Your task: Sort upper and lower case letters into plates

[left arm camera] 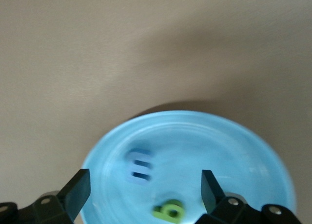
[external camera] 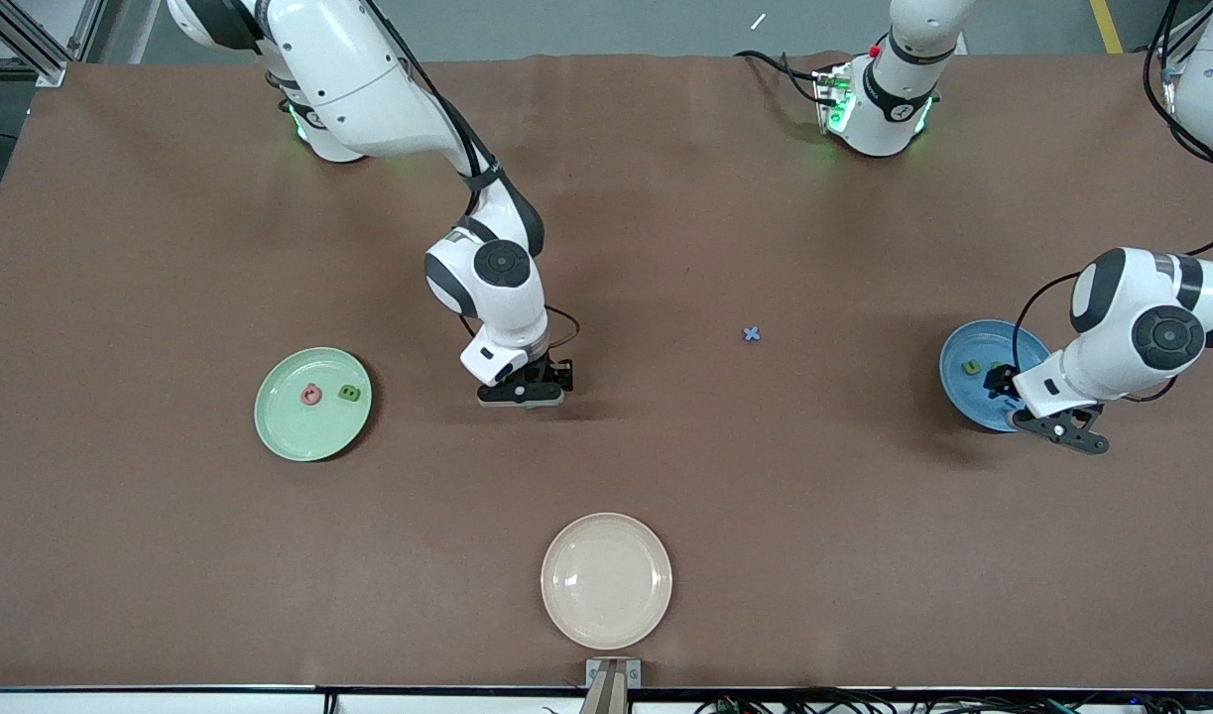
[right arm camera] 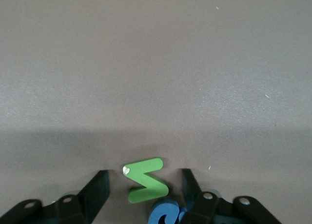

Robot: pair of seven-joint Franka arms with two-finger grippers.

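Observation:
The pale green plate (external camera: 289, 426) holds a pinkish-red letter (external camera: 311, 396) and a green letter (external camera: 348, 393). The blue plate (external camera: 966, 395) holds a green letter (external camera: 973, 366). My left gripper (external camera: 1062, 429) is open and empty over this plate's edge. The left wrist view (left arm camera: 145, 190) shows the plate (left arm camera: 224, 151) with a blue letter (left arm camera: 140, 165) and a green letter (left arm camera: 169, 210) in it. My right gripper (external camera: 523, 393) is low at the table's middle. It is open (right arm camera: 144, 185) around a green Z-shaped letter (right arm camera: 146, 181), with a blue letter (right arm camera: 165, 213) touching it. A blue x-shaped letter (external camera: 752, 334) lies alone on the table.
A cream-beige plate (external camera: 606, 579) sits near the table's front edge, nearer to the camera than my right gripper. The table is covered with brown cloth (external camera: 765, 496). The arms' bases stand along the table's edge farthest from the camera.

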